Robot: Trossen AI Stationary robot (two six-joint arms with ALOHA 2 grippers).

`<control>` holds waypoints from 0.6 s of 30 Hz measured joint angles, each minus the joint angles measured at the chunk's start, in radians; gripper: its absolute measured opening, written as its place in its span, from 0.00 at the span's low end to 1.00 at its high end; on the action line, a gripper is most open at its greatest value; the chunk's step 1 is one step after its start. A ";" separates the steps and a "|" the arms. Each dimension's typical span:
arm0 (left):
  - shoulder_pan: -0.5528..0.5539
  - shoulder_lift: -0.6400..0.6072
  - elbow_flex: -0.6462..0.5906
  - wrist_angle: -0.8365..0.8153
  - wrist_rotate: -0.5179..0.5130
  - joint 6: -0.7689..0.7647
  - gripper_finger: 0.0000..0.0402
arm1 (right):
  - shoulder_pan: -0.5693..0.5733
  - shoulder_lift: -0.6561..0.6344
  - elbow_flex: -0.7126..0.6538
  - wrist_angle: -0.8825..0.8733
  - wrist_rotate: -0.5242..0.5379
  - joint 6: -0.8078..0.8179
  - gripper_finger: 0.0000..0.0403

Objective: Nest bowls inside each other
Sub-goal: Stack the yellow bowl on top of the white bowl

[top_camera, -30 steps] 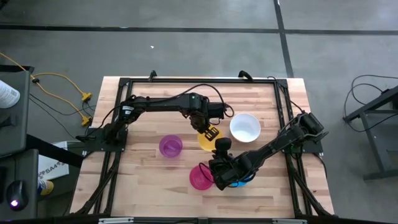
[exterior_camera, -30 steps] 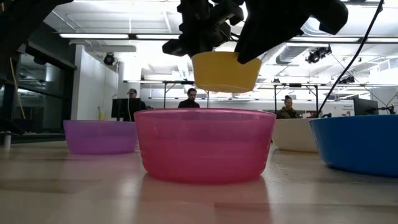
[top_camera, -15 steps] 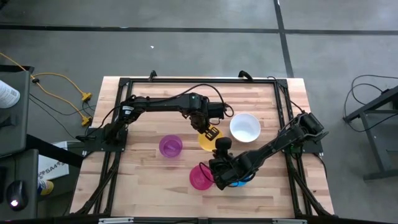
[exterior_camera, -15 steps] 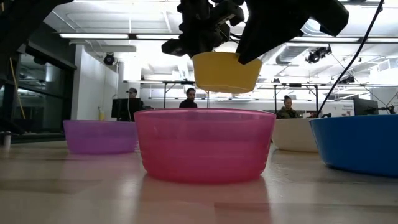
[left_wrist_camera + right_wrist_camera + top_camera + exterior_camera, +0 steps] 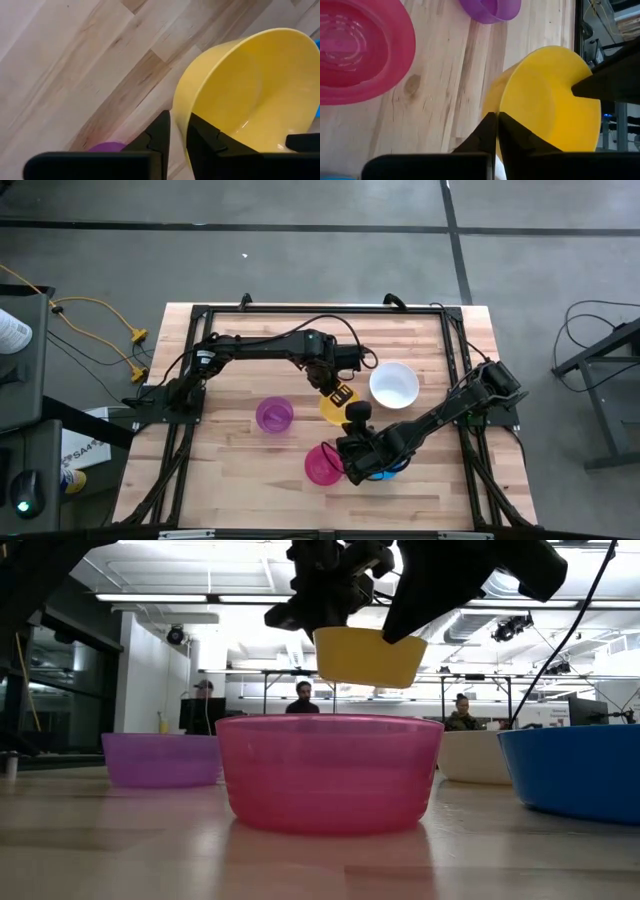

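The yellow bowl (image 5: 327,409) hangs in the air over the table's middle, above and behind the pink-red bowl (image 5: 330,775). My left gripper (image 5: 339,392) points down at its far rim, open, one finger on either side of the wall. My right gripper (image 5: 352,418) is shut on its near rim. The pink-red bowl (image 5: 319,466), the purple bowl (image 5: 274,415) and the white bowl (image 5: 394,384) rest on their bases. So does the blue bowl (image 5: 387,471), mostly hidden under my right arm. My right gripper pinches the yellow bowl's rim (image 5: 496,111) between its two fingers, one outside the wall and one inside. The fingers slant down from the table's near right. The bowl hangs clear of the table, its mouth up (image 5: 370,657).
The purple bowl (image 5: 160,760) stands left of the pink-red one, the white bowl (image 5: 475,758) and the blue bowl (image 5: 575,775) to its right. A black frame (image 5: 300,308) runs along the table's edges. Bare wood lies at the far left (image 5: 230,370).
Both arms have kept their places. The yellow bowl has shifted very slightly in the air and stays clear of the table.
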 joint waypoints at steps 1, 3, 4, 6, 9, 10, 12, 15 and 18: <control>0.000 0.000 0.000 0.002 0.000 0.010 0.14 | 0.000 0.000 0.000 0.000 0.000 -0.007 0.01; 0.000 0.000 0.000 0.006 -0.001 0.030 0.14 | 0.001 0.000 0.000 0.000 0.000 -0.018 0.01; 0.000 0.000 0.000 0.010 -0.001 0.041 0.14 | 0.002 0.000 0.000 0.000 -0.002 -0.028 0.01; 0.000 0.000 0.000 0.015 -0.003 0.058 0.14 | 0.002 0.000 0.000 0.000 -0.015 -0.037 0.01; 0.000 0.000 0.000 0.038 0.006 0.092 0.15 | 0.001 0.000 0.000 0.000 -0.078 -0.050 0.01; -0.001 0.000 0.000 0.059 0.015 0.106 0.15 | -0.002 0.000 0.000 0.001 -0.104 -0.053 0.01; 0.000 0.000 0.002 0.088 0.032 0.134 0.15 | -0.006 0.000 0.000 0.002 -0.132 -0.057 0.01; 0.000 -0.001 0.032 0.102 0.043 0.172 0.15 | -0.006 0.000 0.000 0.002 -0.162 -0.064 0.01; 0.000 -0.003 0.051 0.109 0.042 0.203 0.15 | -0.006 0.000 0.000 0.001 -0.182 -0.075 0.01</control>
